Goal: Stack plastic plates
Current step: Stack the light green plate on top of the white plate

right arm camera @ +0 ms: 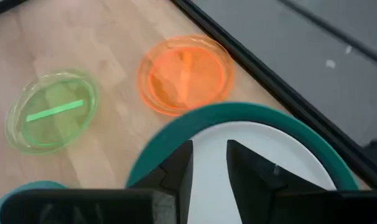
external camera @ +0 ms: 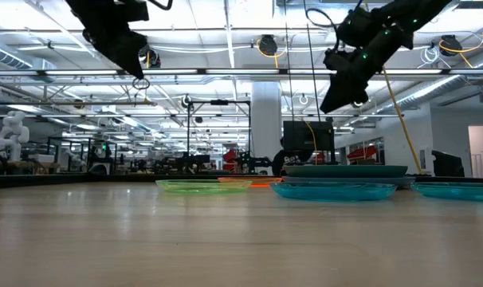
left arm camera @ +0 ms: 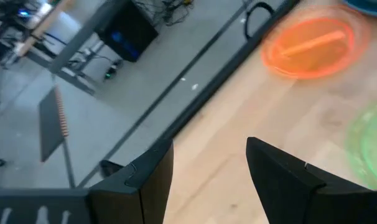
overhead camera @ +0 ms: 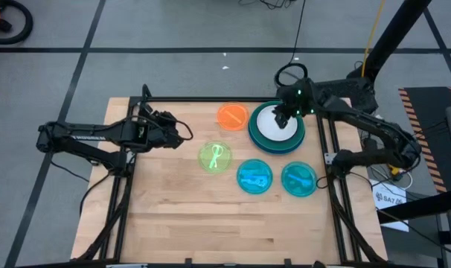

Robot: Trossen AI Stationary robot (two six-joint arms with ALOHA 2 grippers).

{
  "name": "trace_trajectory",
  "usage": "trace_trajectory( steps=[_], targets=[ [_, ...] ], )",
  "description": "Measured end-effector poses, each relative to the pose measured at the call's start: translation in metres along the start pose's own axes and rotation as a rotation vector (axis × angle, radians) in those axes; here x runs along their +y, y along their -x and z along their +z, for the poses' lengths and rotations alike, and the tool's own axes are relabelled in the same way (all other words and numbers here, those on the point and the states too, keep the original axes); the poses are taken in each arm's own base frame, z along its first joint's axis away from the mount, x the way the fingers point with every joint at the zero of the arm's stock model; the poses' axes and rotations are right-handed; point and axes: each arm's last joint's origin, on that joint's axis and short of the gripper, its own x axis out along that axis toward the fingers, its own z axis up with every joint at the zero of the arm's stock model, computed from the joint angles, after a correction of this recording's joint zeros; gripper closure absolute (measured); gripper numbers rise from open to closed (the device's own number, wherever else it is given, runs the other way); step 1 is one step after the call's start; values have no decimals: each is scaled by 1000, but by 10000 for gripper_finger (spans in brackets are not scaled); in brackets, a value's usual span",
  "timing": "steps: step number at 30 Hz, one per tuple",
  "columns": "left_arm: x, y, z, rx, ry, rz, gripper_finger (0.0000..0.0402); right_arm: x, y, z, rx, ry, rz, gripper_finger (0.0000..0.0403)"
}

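A white plate [overhead camera: 273, 123] lies on a dark teal plate [overhead camera: 253, 132] at the table's far right; in the right wrist view the white plate [right arm camera: 269, 143] lies inside the teal rim [right arm camera: 238, 115]. Flat on the wood lie a small orange plate [overhead camera: 231, 116], a lime green plate [overhead camera: 215, 158] and two cyan plates [overhead camera: 254, 177] [overhead camera: 298, 179]. My right gripper [right arm camera: 210, 152] hovers open above the white plate, well clear of it in the low view [external camera: 331, 102]. My left gripper [overhead camera: 186, 135] hangs open in the air over the table's left part, left of the green plate.
A black frame rail [overhead camera: 188, 99] runs along the table's far edge, and black rails lie flat along the right side. Bare wood [overhead camera: 210, 223] fills the near half of the table.
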Motion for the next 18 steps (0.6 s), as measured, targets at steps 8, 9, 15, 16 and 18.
trace_trajectory(
  steps=[8,9,15,16,18],
  targets=[
    [-30,-10,-7,26,-44,-167,192,46,4,-24,-170,143,38,312],
    [-34,-12,-6,34,-61,-205,192,49,5,-25,-178,158,43,312],
    [-64,-25,2,36,-173,-510,192,69,10,-19,-289,298,94,312],
    [-69,-27,3,34,-187,-565,192,72,11,-18,-307,325,104,312],
    [-77,-32,4,37,-220,-656,192,76,15,-18,-327,381,114,312]
  ],
)
